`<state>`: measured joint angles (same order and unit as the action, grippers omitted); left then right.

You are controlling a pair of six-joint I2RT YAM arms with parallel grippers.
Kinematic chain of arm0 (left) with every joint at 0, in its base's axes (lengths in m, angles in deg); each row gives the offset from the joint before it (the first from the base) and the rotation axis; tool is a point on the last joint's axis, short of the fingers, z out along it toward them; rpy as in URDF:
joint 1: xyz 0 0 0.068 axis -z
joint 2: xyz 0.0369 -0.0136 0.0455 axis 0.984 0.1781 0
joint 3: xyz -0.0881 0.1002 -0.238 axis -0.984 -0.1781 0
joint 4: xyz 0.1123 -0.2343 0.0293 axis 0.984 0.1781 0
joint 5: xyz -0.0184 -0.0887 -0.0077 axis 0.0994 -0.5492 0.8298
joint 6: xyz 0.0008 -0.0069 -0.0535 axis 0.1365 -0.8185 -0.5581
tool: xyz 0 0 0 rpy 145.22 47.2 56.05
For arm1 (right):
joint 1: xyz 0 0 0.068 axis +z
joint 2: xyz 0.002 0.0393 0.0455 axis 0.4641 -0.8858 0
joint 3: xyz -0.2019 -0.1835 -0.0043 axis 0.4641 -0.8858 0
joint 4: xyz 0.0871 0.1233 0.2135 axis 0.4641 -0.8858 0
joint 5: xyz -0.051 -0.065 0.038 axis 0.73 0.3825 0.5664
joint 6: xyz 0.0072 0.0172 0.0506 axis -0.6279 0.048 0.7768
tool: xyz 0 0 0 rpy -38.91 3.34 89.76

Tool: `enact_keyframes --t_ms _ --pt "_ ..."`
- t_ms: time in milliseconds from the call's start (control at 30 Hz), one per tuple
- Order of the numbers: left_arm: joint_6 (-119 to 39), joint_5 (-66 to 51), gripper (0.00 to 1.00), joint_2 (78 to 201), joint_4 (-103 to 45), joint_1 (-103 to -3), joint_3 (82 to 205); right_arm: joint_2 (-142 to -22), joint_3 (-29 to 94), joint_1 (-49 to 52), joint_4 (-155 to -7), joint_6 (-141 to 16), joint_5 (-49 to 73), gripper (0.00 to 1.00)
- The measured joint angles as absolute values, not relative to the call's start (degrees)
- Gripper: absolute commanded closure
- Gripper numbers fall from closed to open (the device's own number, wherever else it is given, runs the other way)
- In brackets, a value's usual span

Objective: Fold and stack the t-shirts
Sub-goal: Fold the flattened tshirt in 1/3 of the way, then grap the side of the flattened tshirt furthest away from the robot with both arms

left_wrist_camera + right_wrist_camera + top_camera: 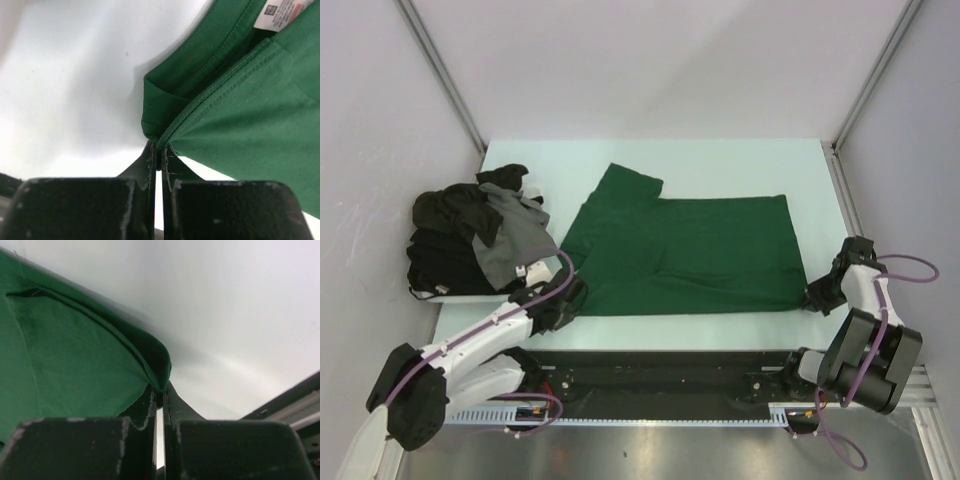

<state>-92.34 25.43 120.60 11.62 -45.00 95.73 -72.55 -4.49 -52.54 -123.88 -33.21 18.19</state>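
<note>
The step in hand looks like a fold of the green t-shirt [690,250], which lies flat across the middle of the table [740,160], collar end to the left and hem to the right. It seems already doubled once along its length.

The left gripper [160,150] is pressed together on the near edge of the cloth at the collar end, pinching a stitched seam. The right gripper [160,389] is likewise closed on a rolled fold at the near hem corner.

The next move probably calls for both arms to lift their corners together and carry the near edge over the far one, level and at the same pace, so the cloth does not skew or slip.

The pile of black and grey t-shirts [460,245] sits crumpled at the table's left edge, not yet folded.

A white label [280,12] shows inside the collar; its print is too small to read.
</note>
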Motion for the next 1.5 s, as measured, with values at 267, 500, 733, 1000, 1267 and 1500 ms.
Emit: enact_keyframes --t_ms 267,500,733,1000,1267,1500 --pt "-97.25 26.68 1.0 121.65 15.73 -41.7 96.94 -64.97 -4.62 -53.39 -127.64 -29.17 20.57 1.0" --pt "-98.94 27.05 0.98 118.06 19.51 -41.24 97.07 -65.51 -4.6 -55.18 -129.98 -29.13 19.89 0.89" --pt "-96.86 27.18 0.28 116.95 21.81 -41.24 98.47 -65.32 -2.79 -55.6 -131.29 -30.46 17.97 0.16" --pt "-90.72 26.68 0.04 116.14 27.4 -41.24 116.63 -62.94 8.34 -55.29 -134.96 -33.11 13.82 0.01" --pt "-76.62 22.5 0.01 124.23 18.51 -43.2 137.22 -69.14 29.49 -44.6 -125.39 -36.73 12.13 0.0" --pt "-65.1 17.85 0.07 151.68 3.1 -54.85 153.57 -87.87 39.77 -38.16 -115.83 -42.26 14.58 0.0"
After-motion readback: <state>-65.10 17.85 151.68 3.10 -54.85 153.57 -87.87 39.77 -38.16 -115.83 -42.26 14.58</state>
